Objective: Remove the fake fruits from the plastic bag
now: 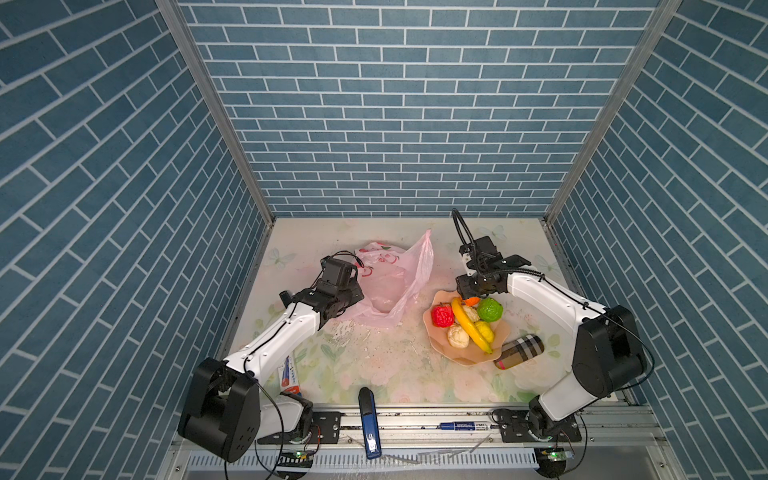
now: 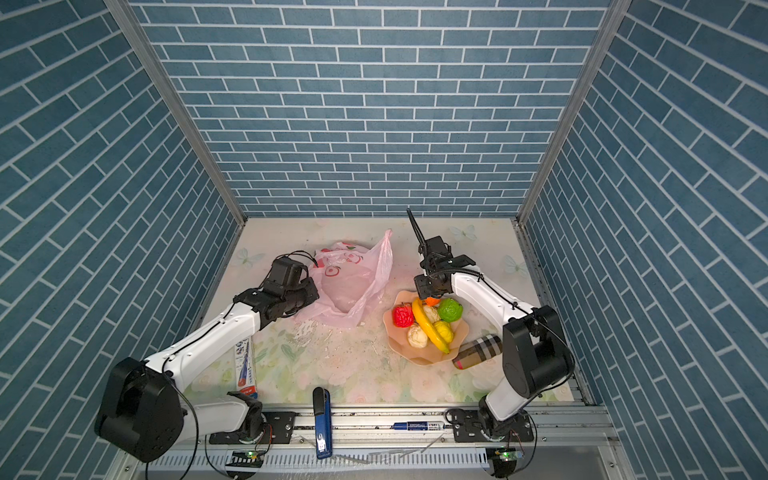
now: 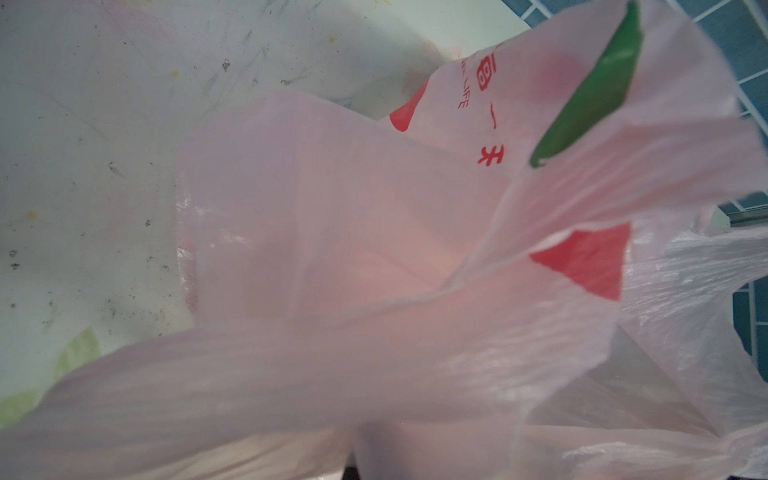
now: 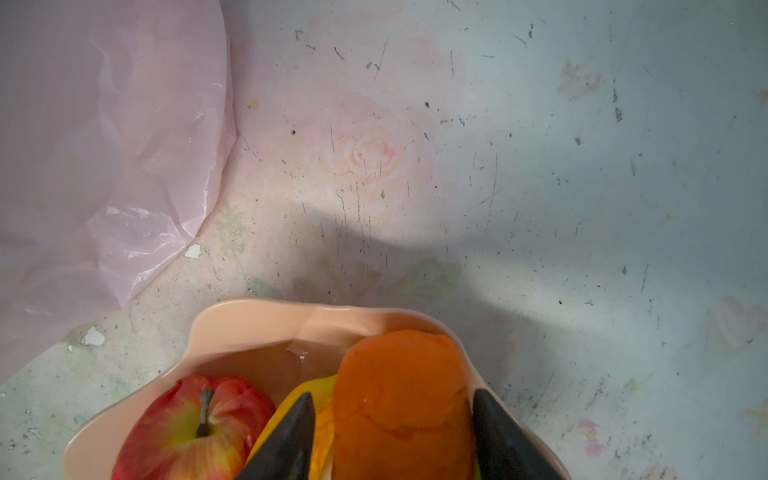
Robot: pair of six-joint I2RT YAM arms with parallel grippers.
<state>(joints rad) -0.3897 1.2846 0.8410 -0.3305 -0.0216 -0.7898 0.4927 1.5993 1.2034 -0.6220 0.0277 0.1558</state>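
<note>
1. Jaws of the right gripper (image 4: 392, 397) stand partly open over the orange ball (image 4: 399, 374). The ball lies inside the far rim of the plate (image 1: 467, 360).
2. Jaws of the left gripper (image 1: 355, 301) are fully closed, pinching the near-left edge of the plastic bag (image 1: 395, 282). In the left wrist view the pink film fans out from the grip.
3. Fake fruits, count seven: the orange ball and these six lie on the plate.
   - one red ball (image 1: 442, 316), with a stem visible in the right wrist view
   - one banana (image 1: 471, 330), lying across the pile
   - one green ball (image 1: 490, 309)
   - one yellow ball (image 1: 485, 331)
   - two cream balls (image 1: 469, 312) (image 1: 457, 336)
4. Bag, count one. It is slumped on the table (image 1: 374, 374) to the left of the plate, near it but apart. One handle (image 1: 428, 239) stands up toward the back wall.
5. Writing on the bag: "LIFE" (image 3: 462, 99) in red. The red characters beside it are too skewed to read. Red patches and one green patch are also printed on it.
6. Other items, one each:
   - checked cylinder (image 1: 519, 351), lying against the plate's near-right rim
   - blue stapler (image 1: 369, 428) at the front edge
   - blue marker (image 1: 461, 425) on the rail, label too small to read
   - printed carton (image 1: 291, 374) under the left arm, print too small to read
</note>
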